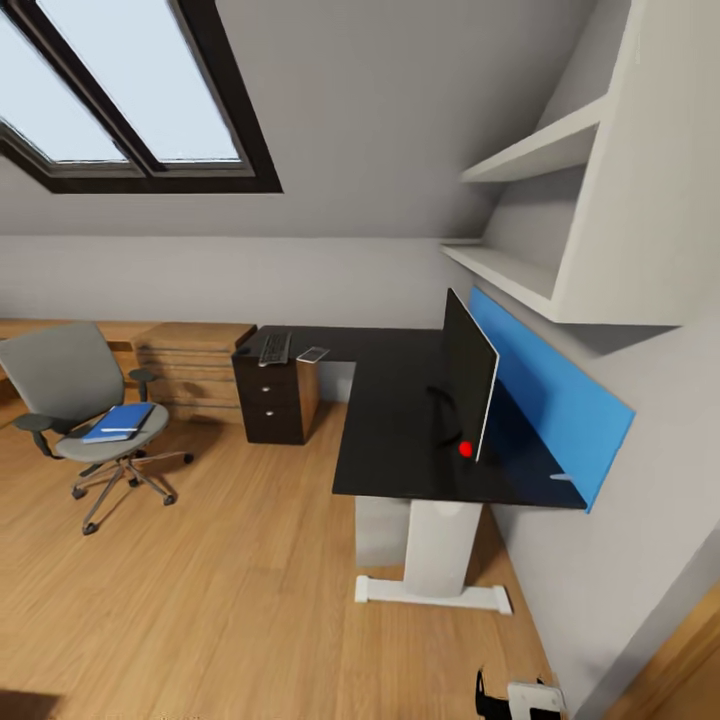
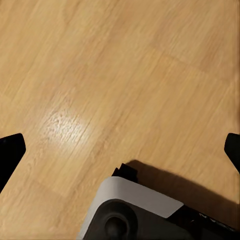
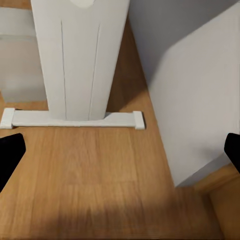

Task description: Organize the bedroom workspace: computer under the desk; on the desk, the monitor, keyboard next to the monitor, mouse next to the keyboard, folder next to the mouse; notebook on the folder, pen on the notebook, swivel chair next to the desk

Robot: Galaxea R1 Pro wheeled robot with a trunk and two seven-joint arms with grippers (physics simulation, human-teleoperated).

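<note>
Wooden floor [image 2: 125, 65] lies under both released claws; folder [image 1: 119, 421] on swivel chair [image 1: 70, 385]; no legible writing.

Black L-shaped worktop [image 1: 395, 420] against the wall, monitor [image 1: 468, 375] upright on it, keyboard [image 1: 274, 348] at its far end. Off left on wooden floor [image 1: 230, 590], swivel chair [image 1: 75, 400] with blue folder [image 1: 119, 421] on seat.

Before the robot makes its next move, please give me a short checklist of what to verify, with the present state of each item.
1. Monitor on desk: ok.
2. Keyboard next to monitor: not ok, it lies at the desk's far end.
3. Folder on desk: not ok, it lies on the swivel chair.
4. Chair next to desk: not ok, it stands apart.
5. Left gripper and right gripper empty: ok, both open.
6. Computer under desk: cannot tell.
</note>
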